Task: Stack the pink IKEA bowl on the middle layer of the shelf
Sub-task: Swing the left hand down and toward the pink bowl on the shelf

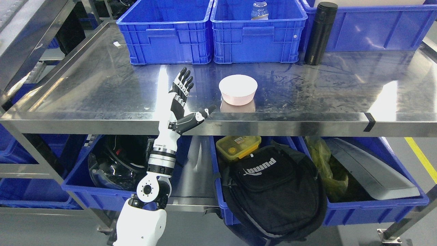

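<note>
A pink bowl [238, 89] stands upright on the steel shelf [102, 85], near its front edge and a little right of the middle. My left hand [193, 99] is raised over the shelf's front edge, just left of the bowl and apart from it. Its fingers [184, 80] point away from me and are spread, the thumb reaches toward the bowl, and it holds nothing. The right arm does not show.
Two blue crates [167, 34] [256, 34] and a third at the right [375, 27] line the shelf's back. A black flask [320, 34] stands between them. Below, blue bins hold a black bag [273, 184], a yellow lunch box [238, 147] and a helmet [116, 164].
</note>
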You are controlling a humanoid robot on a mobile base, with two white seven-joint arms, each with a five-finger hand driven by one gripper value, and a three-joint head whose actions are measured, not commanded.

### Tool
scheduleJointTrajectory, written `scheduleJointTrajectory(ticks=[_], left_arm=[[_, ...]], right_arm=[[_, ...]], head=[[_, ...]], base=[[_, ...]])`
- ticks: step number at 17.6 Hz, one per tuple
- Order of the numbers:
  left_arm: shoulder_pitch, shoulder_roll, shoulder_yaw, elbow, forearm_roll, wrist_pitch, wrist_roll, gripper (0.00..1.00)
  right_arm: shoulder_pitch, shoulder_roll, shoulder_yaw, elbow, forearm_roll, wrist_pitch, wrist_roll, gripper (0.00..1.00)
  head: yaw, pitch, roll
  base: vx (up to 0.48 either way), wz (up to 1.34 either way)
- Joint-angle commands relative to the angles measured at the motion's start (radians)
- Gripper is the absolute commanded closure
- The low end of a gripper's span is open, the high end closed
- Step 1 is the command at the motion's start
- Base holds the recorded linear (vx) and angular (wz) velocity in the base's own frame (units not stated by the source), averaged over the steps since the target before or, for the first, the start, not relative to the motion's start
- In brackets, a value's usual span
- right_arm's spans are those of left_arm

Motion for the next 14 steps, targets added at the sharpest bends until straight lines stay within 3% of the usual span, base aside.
scheduleJointTrajectory(ticks=[1, 3, 7, 9, 12, 14], left_arm=[[0.003, 0.018, 0.029, 0.000, 0.000, -0.007, -0.001, 0.00], [-0.012, 0.018, 0.029, -0.002, 0.000, -0.008, -0.008, 0.00], [-0.126, 0.208, 0.014, -0.005, -0.082, 0.004, -0.088, 0.00], [-0.204, 0.259, -0.003, -0.005, -0.270, 0.021, -0.183, 0.00], [-0.310, 0.269, -0.038, -0.010, -0.570, 0.024, -0.428, 0.00], [-0.351, 0.269, -0.038, -0.011, -0.664, 0.018, -0.555, 0.01]], right_arm=[[0.022, -0.017, 0.000, -0.017, 0.000, 0.001, 0.000, 0.00], [0.022, -0.017, 0.000, -0.017, 0.000, 0.001, 0.000, 0.00], [0.022, -0.017, 0.000, -0.017, 0.000, 0.001, 0.000, 0.00], [0.022, -0.017, 0.000, -0.017, 0.000, 0.001, 0.000, 0.00], [0.022, -0.017, 0.000, -0.017, 0.000, 0.001, 0.000, 0.00], [0.022, -0.017, 0.000, -0.017, 0.000, 0.001, 0.000, 0.00]], head=[[0.0000, 0.000, 0.000], [0.0000, 0.000, 0.000], [0.0000, 0.000, 0.000], [0.0000, 0.000, 0.000], [0.0000, 0.000, 0.000], [0.0000, 0.000, 0.000]], base=[[0.000, 0.00], [0.000, 0.00], [0.000, 0.00], [0.000, 0.00], [0.021, 0.09], [0.033, 0.13]])
